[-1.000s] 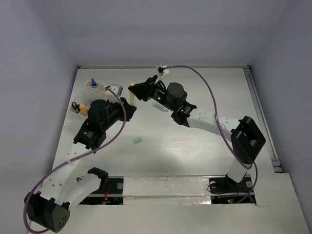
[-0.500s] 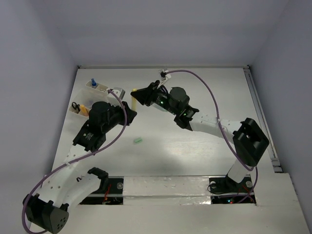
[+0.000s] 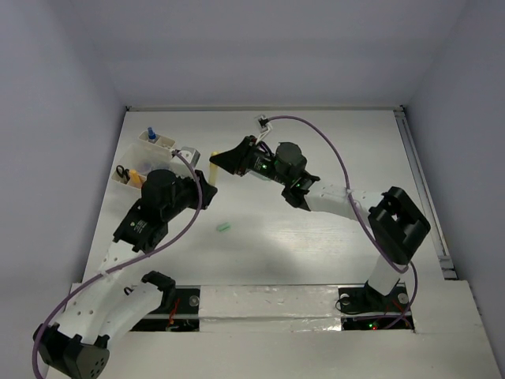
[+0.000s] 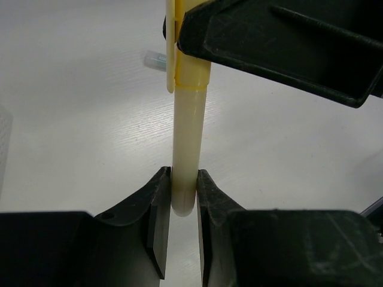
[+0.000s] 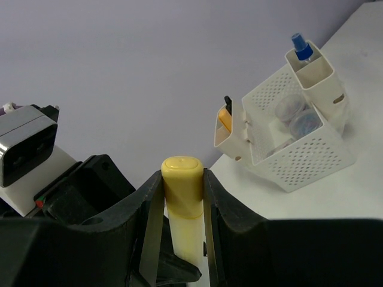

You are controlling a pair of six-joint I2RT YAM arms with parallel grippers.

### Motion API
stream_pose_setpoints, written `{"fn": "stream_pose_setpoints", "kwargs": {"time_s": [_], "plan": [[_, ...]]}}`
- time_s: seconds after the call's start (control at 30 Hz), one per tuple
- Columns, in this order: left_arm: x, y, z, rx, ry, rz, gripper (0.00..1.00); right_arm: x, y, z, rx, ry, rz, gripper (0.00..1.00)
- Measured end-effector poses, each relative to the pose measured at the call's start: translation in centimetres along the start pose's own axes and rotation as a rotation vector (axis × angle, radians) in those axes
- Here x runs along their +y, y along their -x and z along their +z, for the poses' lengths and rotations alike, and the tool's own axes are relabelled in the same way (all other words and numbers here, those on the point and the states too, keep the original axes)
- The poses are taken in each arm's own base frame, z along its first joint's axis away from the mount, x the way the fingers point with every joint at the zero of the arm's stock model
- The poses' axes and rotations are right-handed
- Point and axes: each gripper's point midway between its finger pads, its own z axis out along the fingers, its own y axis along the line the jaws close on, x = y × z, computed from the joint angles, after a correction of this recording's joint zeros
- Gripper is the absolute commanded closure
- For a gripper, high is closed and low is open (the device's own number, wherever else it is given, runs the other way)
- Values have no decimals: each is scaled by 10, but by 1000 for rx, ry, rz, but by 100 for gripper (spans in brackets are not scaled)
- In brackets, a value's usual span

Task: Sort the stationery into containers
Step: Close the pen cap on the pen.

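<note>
A yellow marker (image 3: 213, 174) is held above the table by both grippers. My left gripper (image 3: 207, 188) is shut on its pale barrel end, and in the left wrist view (image 4: 184, 197) the barrel (image 4: 190, 131) sits between the jaws. My right gripper (image 3: 218, 163) is shut on the cap end, and in the right wrist view (image 5: 182, 185) the yellow cap (image 5: 181, 173) sits between the jaws. The off-white perforated containers (image 3: 158, 150) stand at the far left; the right wrist view (image 5: 299, 161) shows them holding a blue-capped bottle (image 5: 301, 45), round jars (image 5: 298, 119) and an orange item (image 5: 224, 117).
A small green eraser (image 3: 223, 227) lies on the table in front of the left gripper. A small pale item (image 3: 264, 176) lies under the right arm. Black-handled scissors (image 3: 122, 170) sit in the left bin. White walls close in the table at the left and far sides.
My right gripper has come down and nearer along the marker toward my left gripper. My left arm has drawn slightly nearer. Both now grip the marker.
</note>
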Motion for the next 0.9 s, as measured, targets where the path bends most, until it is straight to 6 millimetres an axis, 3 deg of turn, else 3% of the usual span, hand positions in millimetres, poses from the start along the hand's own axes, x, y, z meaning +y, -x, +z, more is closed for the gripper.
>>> {"fn": "stream_pose_setpoints", "kwargs": {"time_s": [0.13, 0.4, 0.6, 0.9], "plan": [[1, 2, -4, -10, 14, -9, 100, -4, -1, 0, -7, -39, 7, 100], [-5, 11, -16, -26, 10, -26, 100, 15, 3, -4, -67, -129, -69, 100], [-4, 10, -17, 2, 26, -39, 100, 15, 0, -2, -113, -178, -92, 100], [-7, 29, -27, 38, 59, -12, 100, 27, 8, -1, -195, -154, -85, 100]]}}
